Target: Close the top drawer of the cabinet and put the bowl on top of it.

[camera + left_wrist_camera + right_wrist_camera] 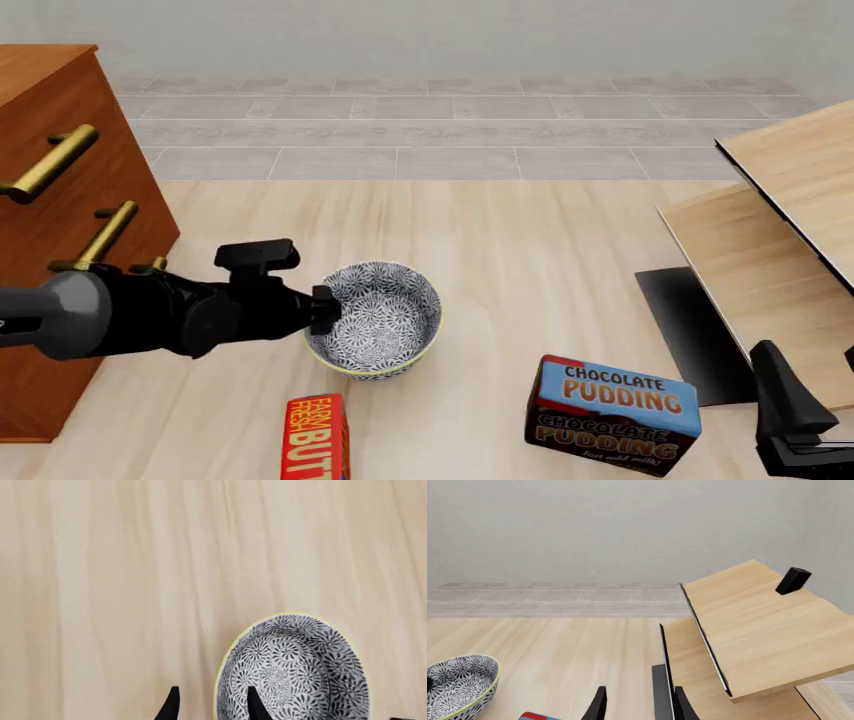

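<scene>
The blue-grey and white patterned bowl [387,310] stands upright on the pale table, in front of the reddish-brown cabinet [54,330] at the left edge. My left gripper [327,310] is open at the bowl's left side. In the left wrist view its fingertips [253,705] straddle the yellowish rim of the bowl [293,670], one inside and one outside. The top drawer [80,110] shows its brass handle [47,160]; how far it stands out I cannot tell. My right gripper [794,420] is open and empty low at the right, far from the bowl [457,680].
A chocolate pudding box [614,412] stands right of the bowl and a red butter box [316,440] lies just in front of it. Pale wooden boards [787,230] with a dark panel [694,330] slant up at the right; a small black block [793,580] sits on one.
</scene>
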Controlling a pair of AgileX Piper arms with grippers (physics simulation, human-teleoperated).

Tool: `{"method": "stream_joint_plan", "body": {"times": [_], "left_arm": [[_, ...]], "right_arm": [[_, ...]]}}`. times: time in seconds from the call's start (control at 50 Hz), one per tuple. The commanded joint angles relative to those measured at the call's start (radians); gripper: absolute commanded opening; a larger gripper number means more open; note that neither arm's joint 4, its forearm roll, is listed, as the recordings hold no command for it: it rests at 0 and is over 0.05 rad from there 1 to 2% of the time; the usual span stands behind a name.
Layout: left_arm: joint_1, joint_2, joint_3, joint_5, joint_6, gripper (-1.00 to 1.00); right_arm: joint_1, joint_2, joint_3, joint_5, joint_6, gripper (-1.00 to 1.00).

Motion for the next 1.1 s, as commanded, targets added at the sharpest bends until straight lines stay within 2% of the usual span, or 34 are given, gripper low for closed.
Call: {"method": "stream_joint_plan", "body": {"times": [0.02, 0.32, 0.34, 0.68, 1.1], "left_arm": [[-0.008, 0.02, -0.002, -0.011, -0.001, 1.0], [-0.004, 0.04, 0.0, -0.023, 0.002, 1.0], [-0.002, 0.04, 0.001, -0.025, 0.004, -1.0], [0.017, -0.041, 0.0, 0.018, 0.006, -1.0], [-0.006, -0.299, -0.058, 0.182, -0.086, -1.0]], "right_arm": [[0.0, -0.001, 0.001, -0.001, 0.0, 1.0], [0.0, -0.001, 0.001, 0.0, 0.0, 1.0], [0.0, -0.001, 0.001, 0.0, 0.0, 1.0], [0.0, -0.001, 0.001, 0.0, 0.0, 1.0], [0.0, -0.001, 0.001, 0.0, 0.0, 1.0]]}}
